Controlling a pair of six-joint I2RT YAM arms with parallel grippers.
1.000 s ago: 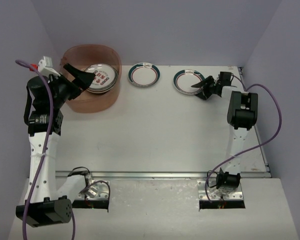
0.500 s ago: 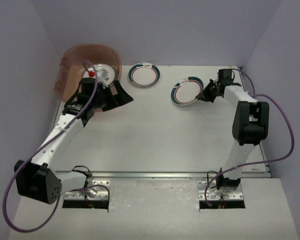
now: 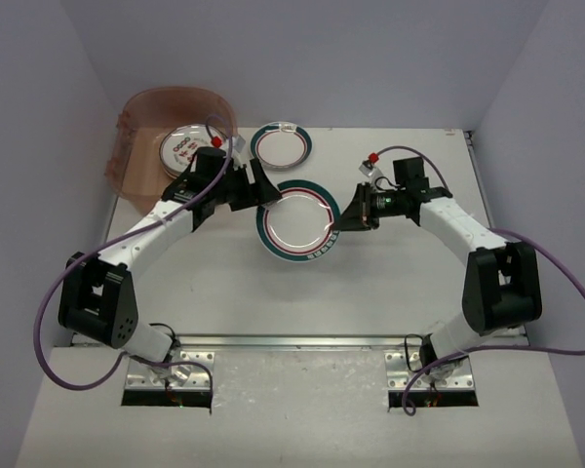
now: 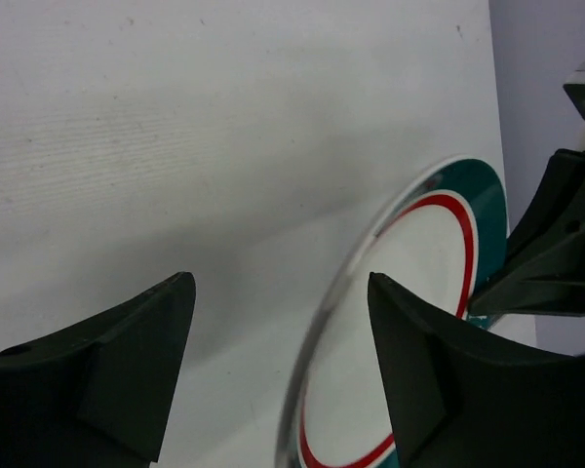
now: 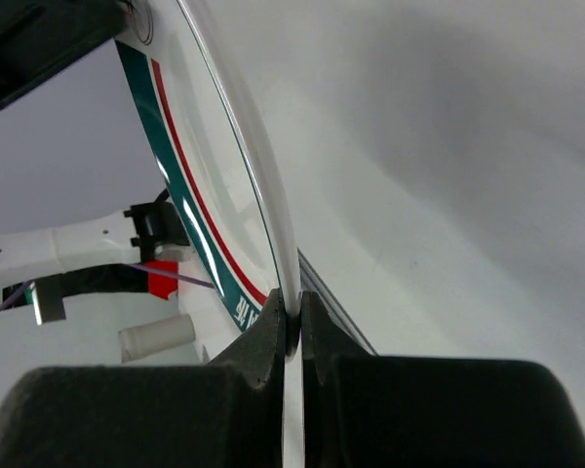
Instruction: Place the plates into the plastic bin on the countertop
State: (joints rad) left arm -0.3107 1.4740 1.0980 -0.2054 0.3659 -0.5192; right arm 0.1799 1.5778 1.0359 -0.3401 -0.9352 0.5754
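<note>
My right gripper (image 3: 343,216) is shut on the rim of a teal-and-red rimmed white plate (image 3: 297,220) and holds it above the middle of the countertop (image 3: 390,283); the wrist view shows the jaws pinching the rim (image 5: 291,317). My left gripper (image 3: 256,190) is open at the plate's left edge, its jaws straddling the rim (image 4: 317,322) without touching. The pinkish plastic bin (image 3: 135,127) stands at the back left with a red-character plate (image 3: 185,148) on top inside. Another teal-red plate (image 3: 282,144) lies at the back.
Purple cables loop off both arms. The metal front rail (image 3: 302,341) runs along the near edge. Grey walls close in at the back and sides.
My right gripper carried the plate from the back right to the middle. My left arm swung from the bin to the plate's left edge.
</note>
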